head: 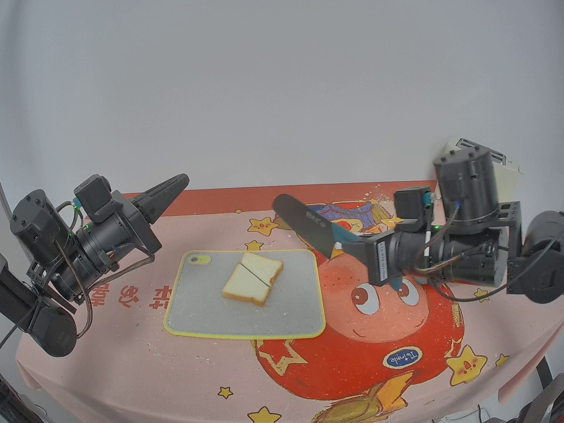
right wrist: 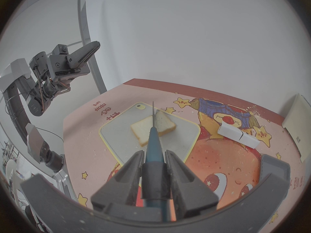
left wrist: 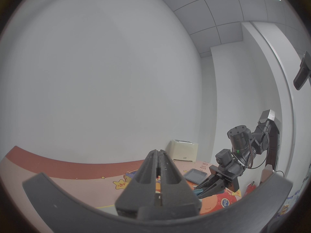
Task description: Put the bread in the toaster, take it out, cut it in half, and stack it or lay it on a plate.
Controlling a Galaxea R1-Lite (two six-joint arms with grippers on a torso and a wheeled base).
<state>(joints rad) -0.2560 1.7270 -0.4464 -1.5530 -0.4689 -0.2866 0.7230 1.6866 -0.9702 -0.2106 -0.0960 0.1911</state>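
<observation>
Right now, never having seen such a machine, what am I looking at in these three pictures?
It is a two-armed robot. One picture looks down from its head; the other two come from cameras on its wrists. The black claws are its grippers. The right gripper holds a knife. The left gripper is shut and empty. On the tablecloth lies a cutting board with a slice of bread already cut in two. A toaster stands at the back.
</observation>
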